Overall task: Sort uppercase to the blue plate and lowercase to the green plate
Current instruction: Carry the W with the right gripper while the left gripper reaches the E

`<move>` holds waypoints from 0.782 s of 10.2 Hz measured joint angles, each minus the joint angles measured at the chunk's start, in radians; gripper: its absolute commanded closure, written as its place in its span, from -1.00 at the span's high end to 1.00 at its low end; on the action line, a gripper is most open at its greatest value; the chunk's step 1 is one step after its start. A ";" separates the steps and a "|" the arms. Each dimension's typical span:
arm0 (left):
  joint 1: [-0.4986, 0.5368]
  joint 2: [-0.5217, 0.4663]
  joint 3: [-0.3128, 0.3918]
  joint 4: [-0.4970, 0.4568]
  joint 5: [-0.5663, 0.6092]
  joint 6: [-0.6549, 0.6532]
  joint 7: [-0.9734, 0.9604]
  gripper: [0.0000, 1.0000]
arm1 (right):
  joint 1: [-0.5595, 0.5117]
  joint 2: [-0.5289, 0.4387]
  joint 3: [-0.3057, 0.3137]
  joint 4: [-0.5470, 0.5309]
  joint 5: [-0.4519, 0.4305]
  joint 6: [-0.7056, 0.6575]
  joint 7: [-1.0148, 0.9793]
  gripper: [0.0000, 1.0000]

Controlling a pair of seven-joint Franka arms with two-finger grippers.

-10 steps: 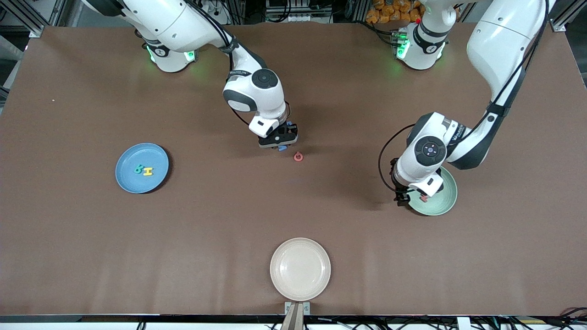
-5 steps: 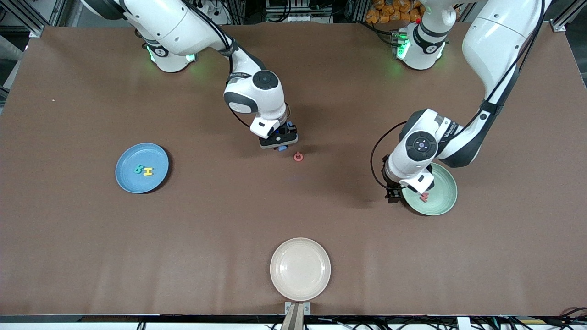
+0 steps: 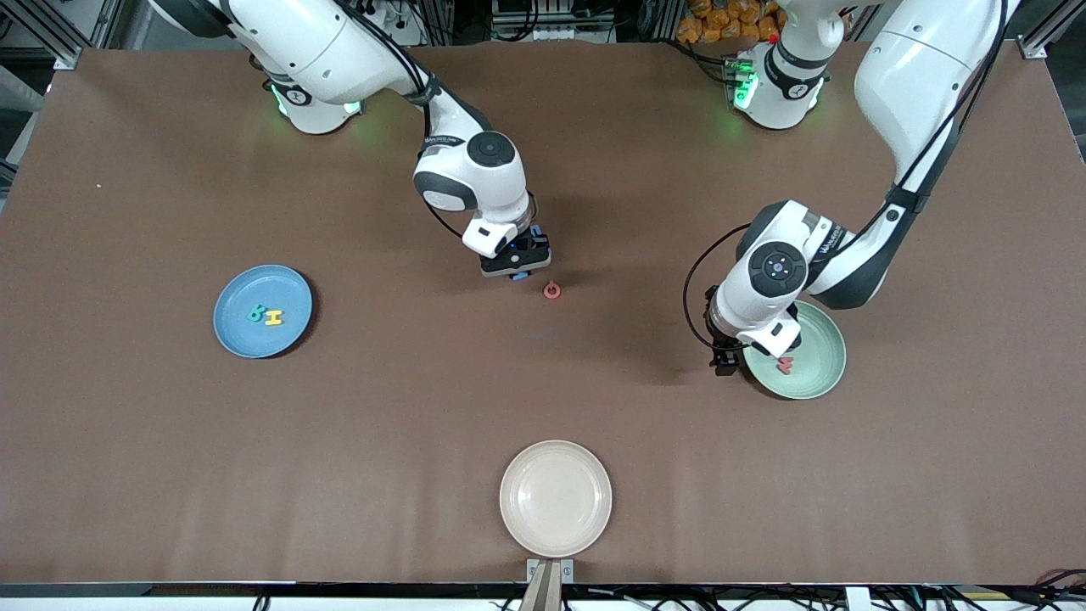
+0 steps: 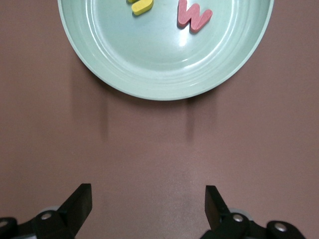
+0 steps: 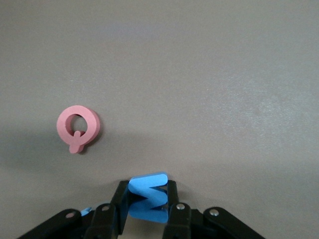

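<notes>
My right gripper (image 3: 517,271) is low over the middle of the table, shut on the blue M (image 5: 148,196), which stands on edge between its fingers (image 5: 119,204). The red Q (image 3: 551,290) (image 5: 77,127) lies flat on the table beside it, untouched. The blue plate (image 3: 284,288) holds the teal R (image 3: 255,313) and the yellow H (image 3: 273,318). On the green plate (image 3: 821,344) (image 4: 164,59) lie the red w (image 3: 785,365) (image 4: 193,15) and a yellow letter (image 4: 141,6). My left gripper (image 3: 722,363) (image 4: 148,204) hangs open and empty over bare table beside the green plate.
A cream plate (image 3: 556,498) with nothing on it sits at the table edge nearest the front camera. A sliver of something blue (image 5: 86,211) shows under the right gripper's body. The brown mat stretches between the plates.
The right gripper's fingers have closed on the blue M. The left gripper has drifted off the green plate's edge toward the table's middle, still open.
</notes>
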 measured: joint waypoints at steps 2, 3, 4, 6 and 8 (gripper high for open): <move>-0.003 0.000 -0.009 -0.001 0.000 0.000 0.000 1.00 | -0.004 0.000 -0.001 0.002 -0.002 0.000 -0.009 -0.45; -0.009 0.000 -0.016 -0.002 0.000 0.000 0.000 1.00 | -0.016 0.000 -0.005 0.004 -0.005 0.000 -0.039 -0.45; -0.020 0.000 -0.019 -0.003 0.000 0.000 0.000 1.00 | -0.040 0.000 -0.006 0.007 -0.005 -0.003 -0.083 -0.45; -0.041 0.000 -0.020 -0.004 0.000 0.000 0.000 1.00 | -0.077 -0.011 -0.006 0.015 -0.006 -0.056 -0.157 -0.45; -0.058 0.003 -0.027 -0.008 0.000 0.000 0.000 1.00 | -0.094 -0.039 -0.006 0.021 -0.006 -0.129 -0.235 -0.45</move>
